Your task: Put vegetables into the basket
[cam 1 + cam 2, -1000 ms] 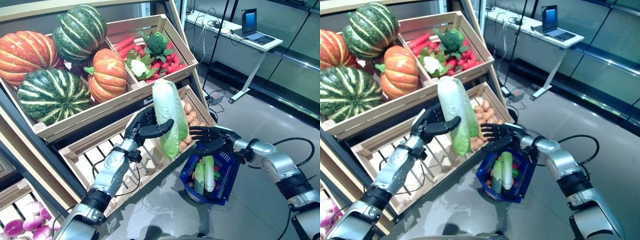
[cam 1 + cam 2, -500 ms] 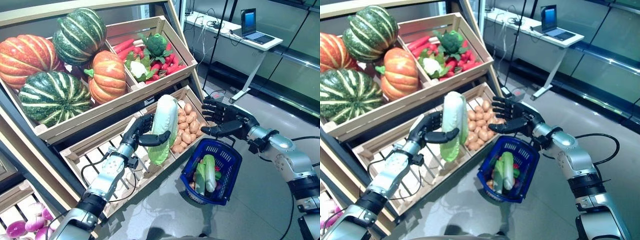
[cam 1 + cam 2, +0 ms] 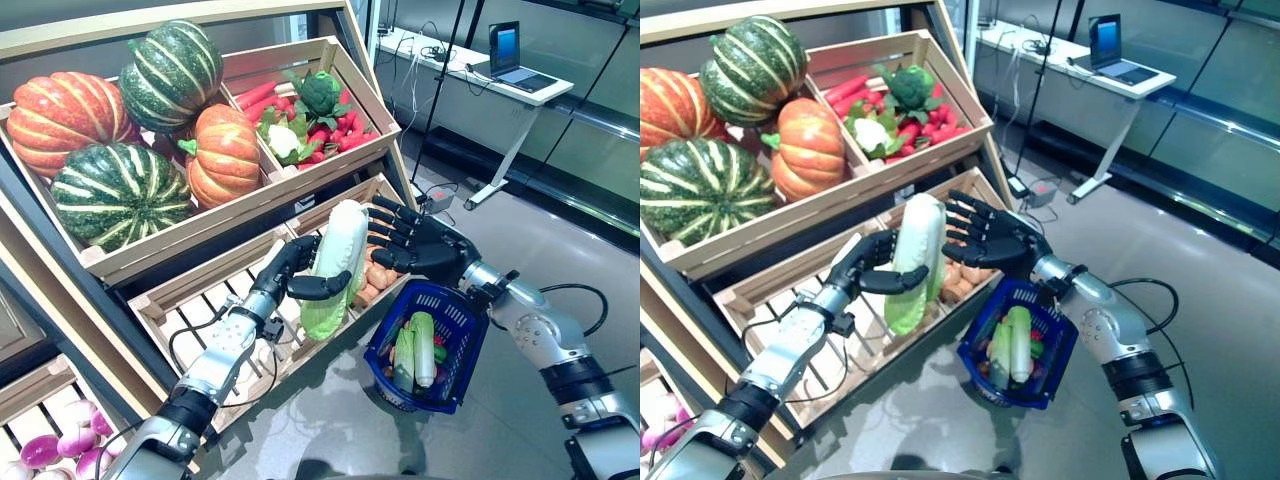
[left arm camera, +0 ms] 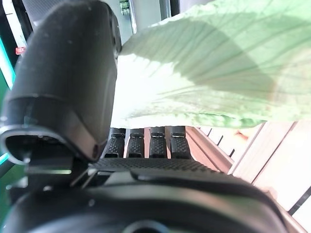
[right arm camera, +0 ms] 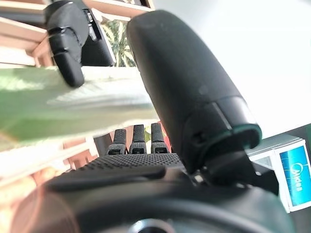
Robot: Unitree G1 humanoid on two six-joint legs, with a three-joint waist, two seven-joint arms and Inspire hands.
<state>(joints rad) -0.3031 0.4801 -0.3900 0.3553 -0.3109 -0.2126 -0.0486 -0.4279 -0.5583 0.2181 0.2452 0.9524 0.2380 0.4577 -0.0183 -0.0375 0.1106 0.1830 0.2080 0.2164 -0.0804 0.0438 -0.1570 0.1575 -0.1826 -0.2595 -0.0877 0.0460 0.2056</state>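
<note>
Blue plastic basket [image 3: 462,330] stands under right arm, holding green-white vegetables [image 3: 414,348]. Left robot hand [image 3: 292,272] clamped round pale green cabbage [image 3: 335,262], upright, just left of basket. Right robot hand [image 3: 420,247] fingers spread wide, just beside cabbage top. Behind: lower wooden crate [image 3: 215,300] with potatoes [image 3: 378,276]; upper crates with pumpkins [image 3: 120,130], red radishes [image 3: 340,125], broccoli [image 3: 318,92]. Far desk [image 3: 470,75] with laptop [image 3: 515,58].
</note>
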